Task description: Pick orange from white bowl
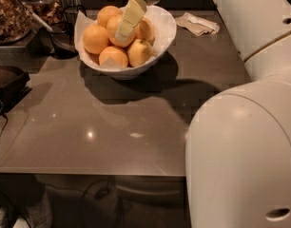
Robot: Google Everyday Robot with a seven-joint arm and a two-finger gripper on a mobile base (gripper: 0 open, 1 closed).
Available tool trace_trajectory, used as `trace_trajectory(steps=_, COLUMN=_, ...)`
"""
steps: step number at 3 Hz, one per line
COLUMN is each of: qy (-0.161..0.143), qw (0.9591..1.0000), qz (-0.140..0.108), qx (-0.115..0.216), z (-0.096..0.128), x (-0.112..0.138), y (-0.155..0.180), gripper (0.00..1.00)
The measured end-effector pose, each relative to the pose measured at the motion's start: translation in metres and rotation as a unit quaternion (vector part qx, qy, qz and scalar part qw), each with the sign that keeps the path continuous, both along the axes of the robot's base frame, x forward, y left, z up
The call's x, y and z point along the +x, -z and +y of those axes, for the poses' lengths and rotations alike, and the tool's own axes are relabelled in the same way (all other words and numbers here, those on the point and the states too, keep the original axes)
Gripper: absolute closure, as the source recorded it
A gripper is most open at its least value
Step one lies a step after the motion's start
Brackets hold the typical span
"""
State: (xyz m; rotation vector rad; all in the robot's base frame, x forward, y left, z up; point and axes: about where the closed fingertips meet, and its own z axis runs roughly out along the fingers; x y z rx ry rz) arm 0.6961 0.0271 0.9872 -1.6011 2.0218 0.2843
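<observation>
Camera view. White bowl [165, 26] sits on the grey desk [112, 127], toward its far edge. Paper liner [82, 23] pokes up over the bowl's left rim.

Bowl holds a heap of fruit. The orange [112, 28] lies at the centre top of the heap. Other oranges inside the bowl: one at the left [95, 38], one at the front [113, 56], one at the back [107, 13], one right of centre [145, 30]. A paler, yellowish fruit [140, 51] rests front-right in the bowl.

Tool [123, 34] comes in from above the bowl's back rim, slanting down and to the left, its pale tip lying across the orange and seeming to touch it. Clenched or released: cannot tell.

Crumpled napkin [198, 23] lies on the desk right of the bowl, apart from it. White arm casing [245, 151] fills the frame right of and nearer than the bowl. Dark container of brown pieces [7, 11] stands left of the bowl.
</observation>
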Motion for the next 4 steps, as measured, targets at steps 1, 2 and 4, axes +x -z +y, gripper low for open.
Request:
trace_trajectory(steps=1, qy=0.000, qw=1.0000, qz=0.007, qx=-0.001, z=0.004, x=0.009, y=0.008, gripper=0.12)
trace_trajectory(steps=2, qy=0.001, qw=0.9999, qz=0.009, qx=-0.007, z=0.005, x=0.016, y=0.012, gripper=0.21)
trace_trajectory(steps=4, qy=0.001, qw=0.9999, qz=0.012, qx=-0.011, z=0.011, x=0.025, y=0.014, gripper=0.24)
